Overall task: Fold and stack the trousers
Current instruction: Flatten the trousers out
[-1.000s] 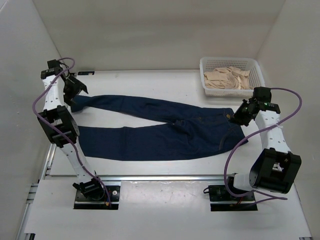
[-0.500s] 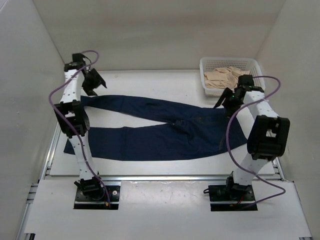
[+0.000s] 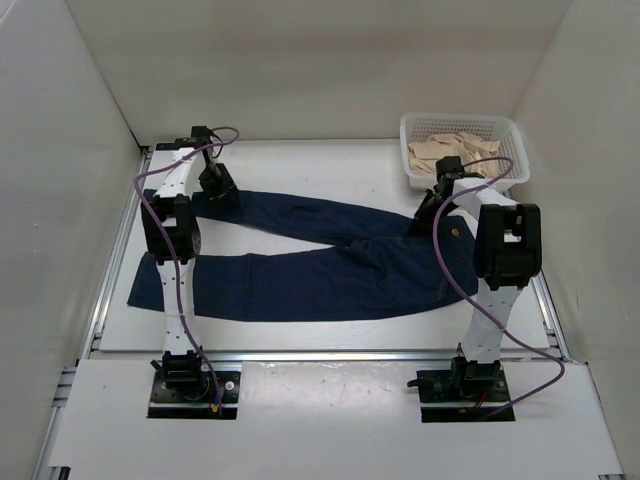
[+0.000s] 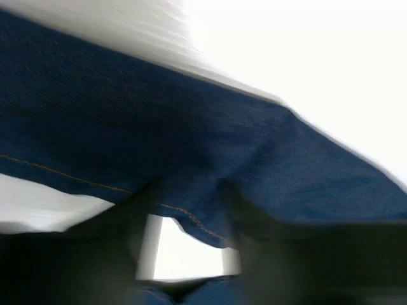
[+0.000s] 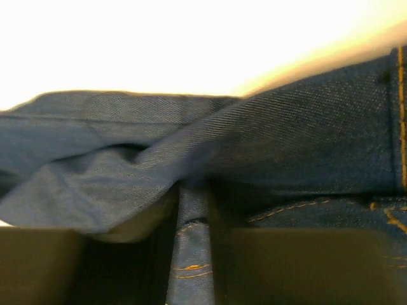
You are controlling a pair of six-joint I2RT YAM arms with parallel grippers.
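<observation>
Far strip: bare table (image 3: 300, 160) runs between the trousers (image 3: 330, 275) and the back wall; I can pass there.
Middle: the trousers lie spread almost from side to side, so no bare lane crosses.
Far right corner: the basket (image 3: 408, 145) of beige cloth blocks it, close beside my right gripper (image 3: 432, 208).
Near strip: a narrow band of bare table in front of the trousers.
Left side: the side wall (image 3: 70, 200) hems me in.

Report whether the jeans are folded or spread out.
Spread out, not folded: the trousers lie flat on the table, both legs stretched leftward and splayed apart, waist toward the basket.
</observation>
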